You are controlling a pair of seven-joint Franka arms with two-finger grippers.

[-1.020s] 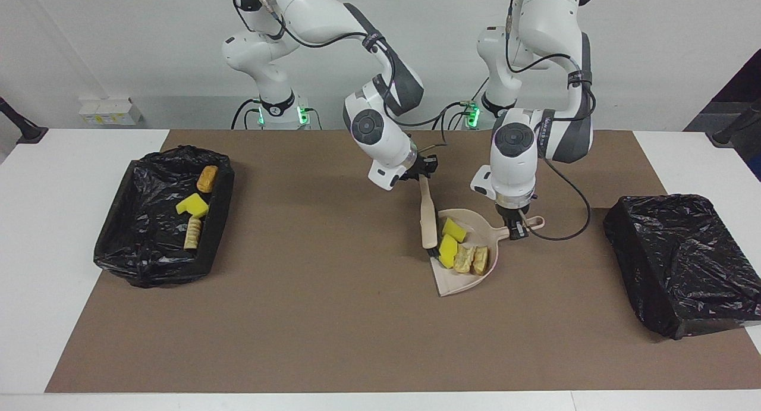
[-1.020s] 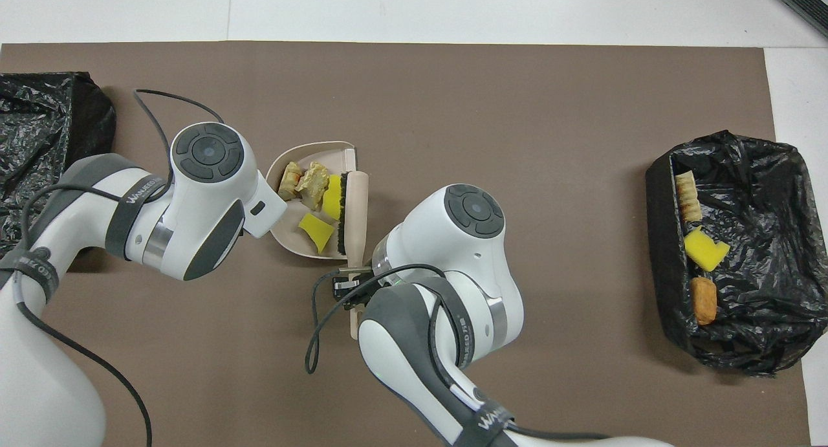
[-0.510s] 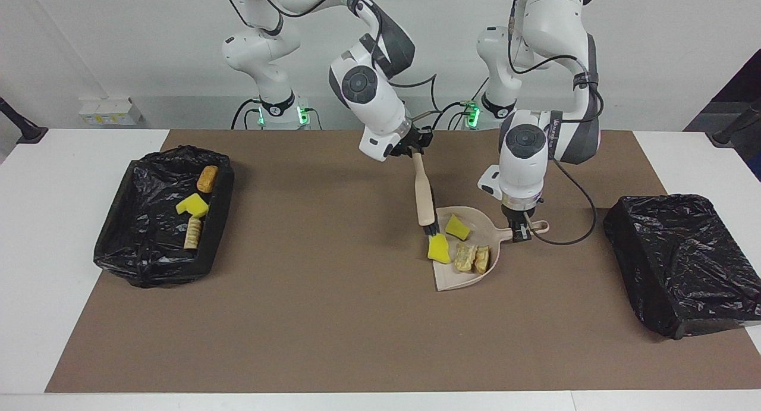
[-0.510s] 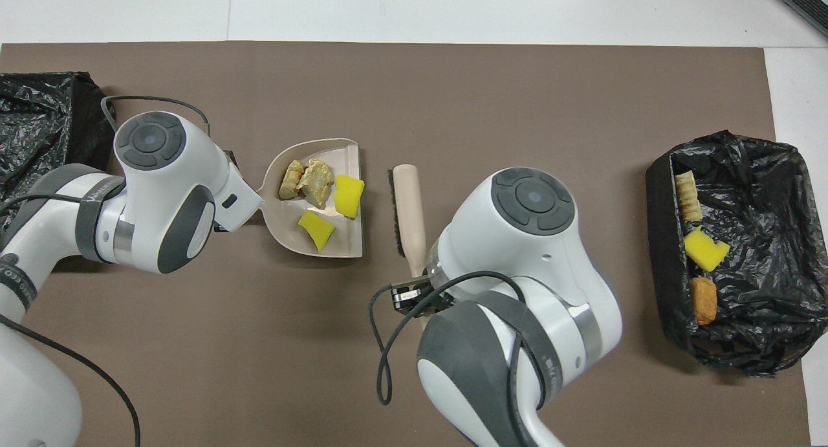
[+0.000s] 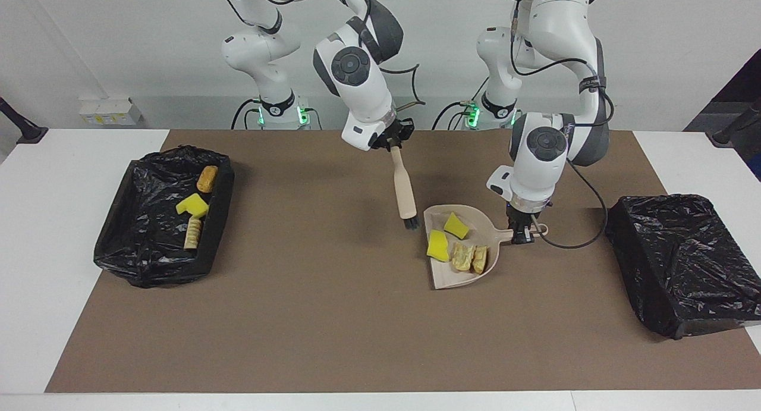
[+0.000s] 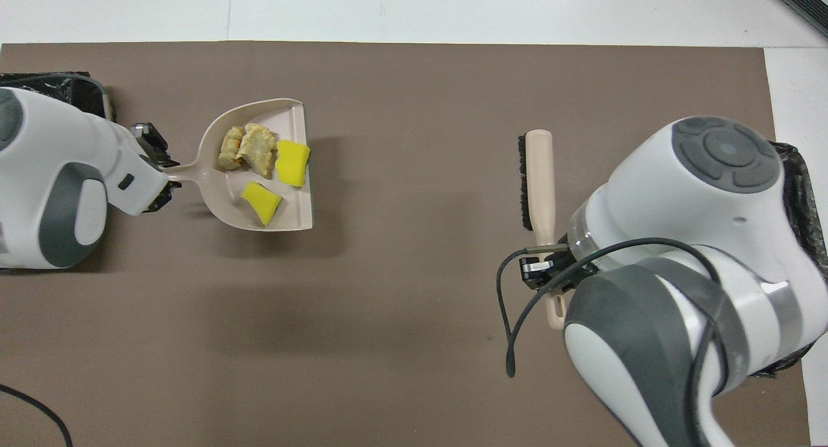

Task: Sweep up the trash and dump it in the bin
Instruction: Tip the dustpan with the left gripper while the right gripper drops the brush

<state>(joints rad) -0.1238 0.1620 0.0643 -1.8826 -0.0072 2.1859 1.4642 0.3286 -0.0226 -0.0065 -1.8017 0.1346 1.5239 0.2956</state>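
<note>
The dustpan (image 5: 461,253) holds four scraps: two yellow sponge chunks (image 5: 439,245) side by side at its open edge and two tan bread pieces (image 5: 469,259) touching each other deeper in the scoop. The left gripper (image 5: 522,235) is clamped on the dustpan's handle, which sticks out at about 3 o'clock in the facing view, over the brown mat (image 5: 333,316).

The right gripper (image 5: 393,144) is closed on the handle of the brush (image 5: 404,191), which hangs bristles-down over the mat, clear of the dustpan at its 10 o'clock in the facing view.

The open bin (image 5: 128,244) lined with a black bag, at the right arm's end of the table, contains three more scraps in a row along its inner wall: an orange-brown piece (image 5: 207,178), a yellow chunk (image 5: 192,204) and a tan piece (image 5: 192,232).

A second bin (image 5: 684,262) wrapped in black plastic stands at the left arm's end; what it contains cannot be seen.
</note>
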